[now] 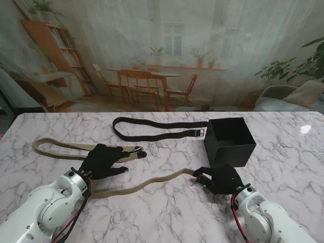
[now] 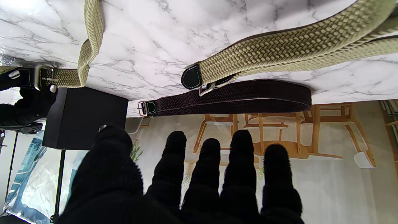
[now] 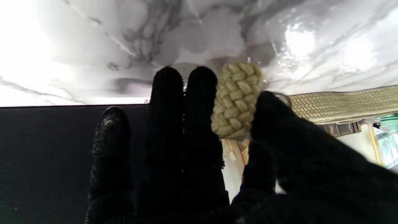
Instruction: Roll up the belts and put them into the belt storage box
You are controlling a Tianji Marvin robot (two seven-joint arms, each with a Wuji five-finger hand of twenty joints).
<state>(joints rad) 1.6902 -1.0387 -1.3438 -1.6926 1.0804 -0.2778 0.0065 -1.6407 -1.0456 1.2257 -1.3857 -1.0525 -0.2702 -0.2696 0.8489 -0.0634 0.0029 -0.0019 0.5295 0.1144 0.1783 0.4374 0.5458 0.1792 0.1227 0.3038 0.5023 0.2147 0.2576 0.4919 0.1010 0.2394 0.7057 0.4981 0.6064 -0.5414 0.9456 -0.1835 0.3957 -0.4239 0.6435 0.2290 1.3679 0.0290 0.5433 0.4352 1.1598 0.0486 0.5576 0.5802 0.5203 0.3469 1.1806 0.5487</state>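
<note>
1. The long beige braided fabric belt [image 1: 136, 185] lies across the lower middle of the stand view on the white marble-patterned table [image 1: 167, 212]. It runs from by the left wrist to the right hand; the loop at the left side of the frame is a second beige belt. Its weave is a coarse herringbone plait, clear in the left wrist view [image 2: 279, 49], where a black leather tab and a metal buckle sit at one end.
2. The black woven belt with a silver buckle [image 1: 157, 129] lies in a flattened loop at the upper middle of the frame, its buckle end just beside the box. In the left wrist view [image 2: 236, 98] it lies just past the second beige belt's buckle.
3. The black square open-topped belt storage box [image 1: 230, 142] stands right of centre in the stand view. Its inside looks dark and no belt shows in it.
4. The black-gloved left hand [image 1: 104, 161] is held up over the second beige belt near its buckle end, fingers spread; the left wrist view shows them apart [image 2: 211, 174], closed on nothing.
5. The black-gloved right hand [image 1: 218, 178], just in front of the box, pinches the first beige belt's buckle end. The right wrist view shows the braided end [image 3: 237, 101] rolled between the thumb and the fingers [image 3: 183, 102].
</note>
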